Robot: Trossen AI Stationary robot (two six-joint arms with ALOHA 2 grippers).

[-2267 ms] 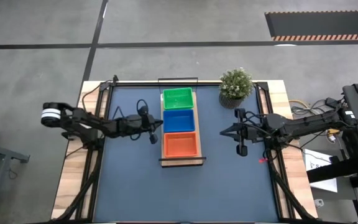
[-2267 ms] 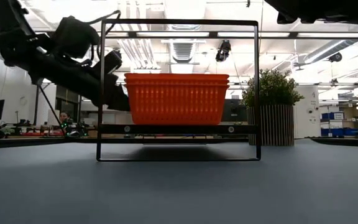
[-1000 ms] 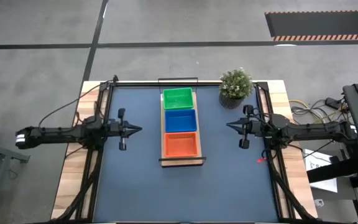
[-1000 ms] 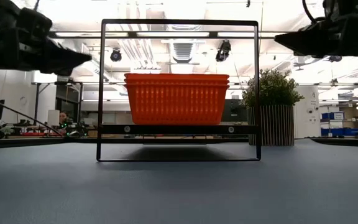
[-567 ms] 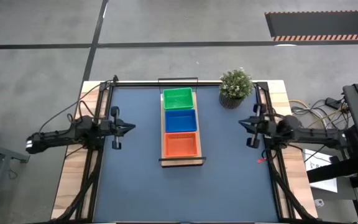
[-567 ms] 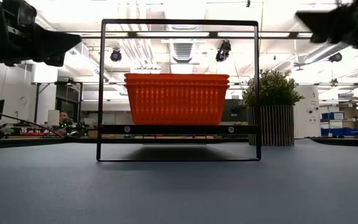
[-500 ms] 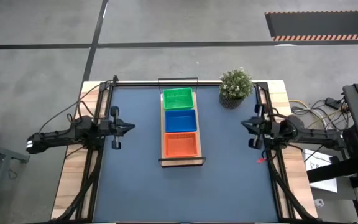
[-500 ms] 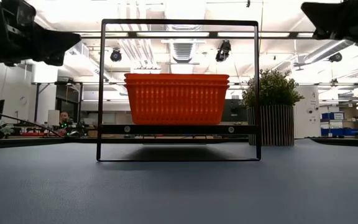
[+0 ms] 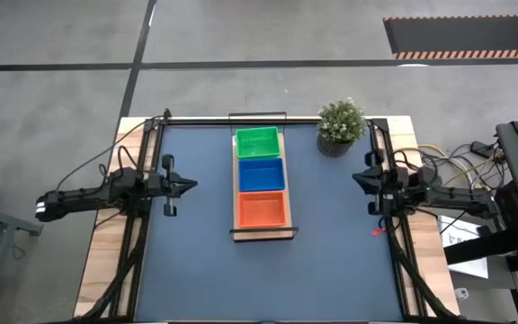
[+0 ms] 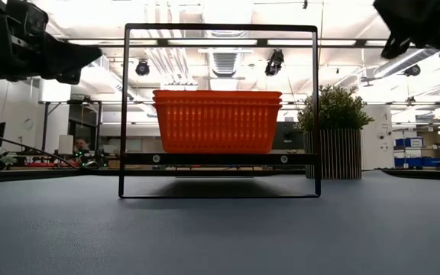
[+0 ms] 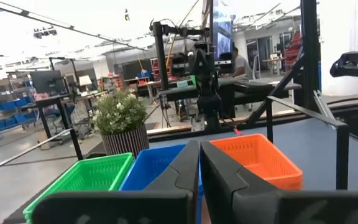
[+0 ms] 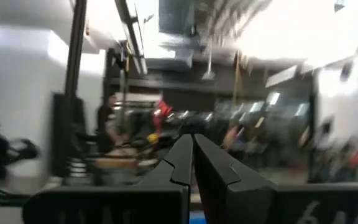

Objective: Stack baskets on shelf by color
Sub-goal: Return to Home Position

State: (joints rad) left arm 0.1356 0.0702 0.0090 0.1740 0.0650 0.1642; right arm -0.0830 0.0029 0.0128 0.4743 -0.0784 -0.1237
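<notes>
Pulling back from shelf (image 9: 261,236): left gripper (image 9: 187,185) and right gripper (image 9: 361,179) now out at table sides, fingers (image 11: 185,171) together, empty. Baskets (image 9: 259,173) in a row green/blue/orange on shelf, well ahead of my fingertips, between both grippers. Task looks done.

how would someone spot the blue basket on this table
Find the dark-blue tabletop, then the light-wood shelf down its middle. In the row on it, the blue basket is the middle one, between the green basket and the orange basket.

The shelf (image 9: 261,235) ran twelve to six at the centre of the table (image 9: 331,261), the baskets (image 9: 260,174) in a row on it. The plant (image 9: 341,121) stood at one, the left gripper (image 9: 192,184) at nine, the right gripper (image 9: 356,178) at three.
</notes>
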